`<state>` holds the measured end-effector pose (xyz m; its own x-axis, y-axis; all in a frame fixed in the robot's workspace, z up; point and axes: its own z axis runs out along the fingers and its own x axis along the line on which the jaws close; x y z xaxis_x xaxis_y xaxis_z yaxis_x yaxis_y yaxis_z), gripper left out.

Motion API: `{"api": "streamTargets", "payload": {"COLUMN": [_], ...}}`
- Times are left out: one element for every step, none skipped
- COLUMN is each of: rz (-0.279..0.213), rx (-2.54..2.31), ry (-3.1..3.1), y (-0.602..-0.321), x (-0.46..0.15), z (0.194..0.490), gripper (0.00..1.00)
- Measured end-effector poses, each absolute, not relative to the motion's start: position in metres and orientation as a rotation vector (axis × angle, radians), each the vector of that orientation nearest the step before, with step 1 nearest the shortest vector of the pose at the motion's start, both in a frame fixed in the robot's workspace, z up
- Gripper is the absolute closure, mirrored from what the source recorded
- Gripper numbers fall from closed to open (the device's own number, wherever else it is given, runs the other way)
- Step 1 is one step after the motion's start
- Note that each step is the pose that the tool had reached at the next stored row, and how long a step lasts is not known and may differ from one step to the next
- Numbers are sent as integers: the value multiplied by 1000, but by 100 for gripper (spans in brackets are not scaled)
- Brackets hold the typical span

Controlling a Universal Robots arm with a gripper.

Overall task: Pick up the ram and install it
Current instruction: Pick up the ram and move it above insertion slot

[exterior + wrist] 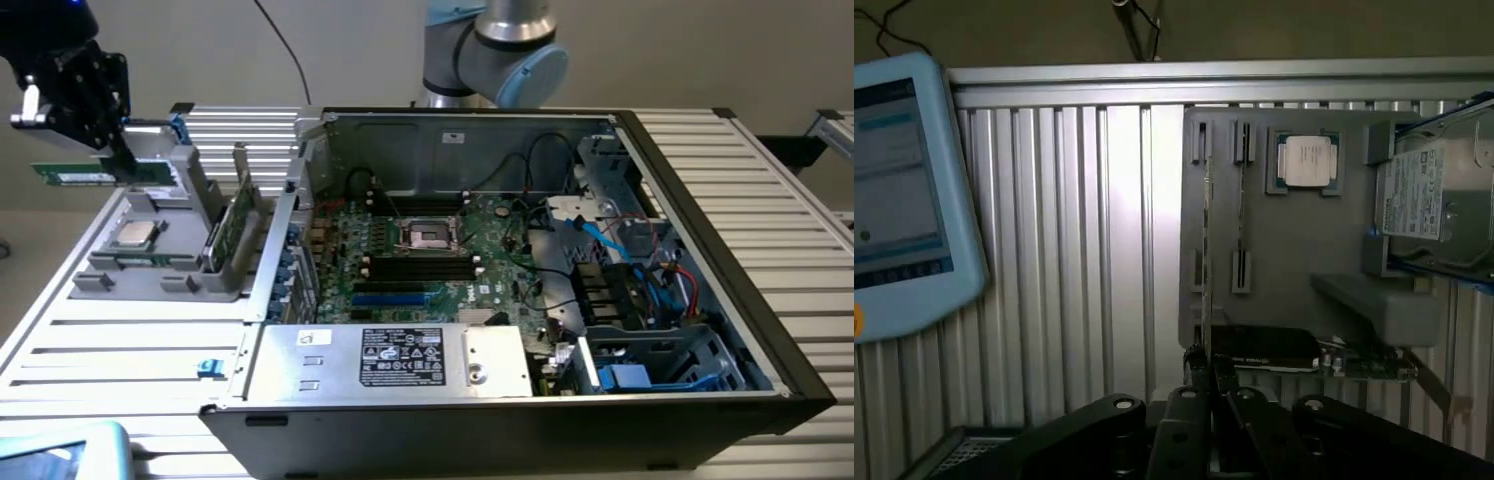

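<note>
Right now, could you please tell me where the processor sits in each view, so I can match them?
Exterior view: the processor lies flat on the grey tray, to the exterior view's left of the open case.
Wrist view: the processor sits in a recess of the tray, beside the silver drive.
Shared landmark: the grey tray with its narrow slots.

ram: green | motherboard: green too | bench: silver — long stripes | tray: grey | computer case: black | fingers: black
</note>
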<state>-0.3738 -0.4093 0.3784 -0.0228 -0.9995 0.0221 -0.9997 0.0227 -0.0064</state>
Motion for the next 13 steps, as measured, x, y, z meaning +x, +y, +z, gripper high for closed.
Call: {"api": "streamTargets", "payload": {"rz": [31,31,31,31,31,31,31,31,31,31,31,31,31], "rx": [2188,2188,2188,2188,2188,2188,2188,2188,2188,2188,2188,2188,2188], "ry": [-2238,-2238,-2238,-2238,-2238,-2238,-2238,-2238,-2238,-2238,-2238,-2238,-2239], "y": [-410,-410,-410,-411,-411,-411,-412,-412,-412,-413,-413,-414,-414], "x": [-370,-366,-363,-359,-355,-351,-347,-343,-339,-336,-332,-327,-323], "z": [381,383,385,387,390,392,395,397,399,401,403,405,407], "gripper": [87,87,87,87,87,87,87,87,87,87,87,87,87]}}
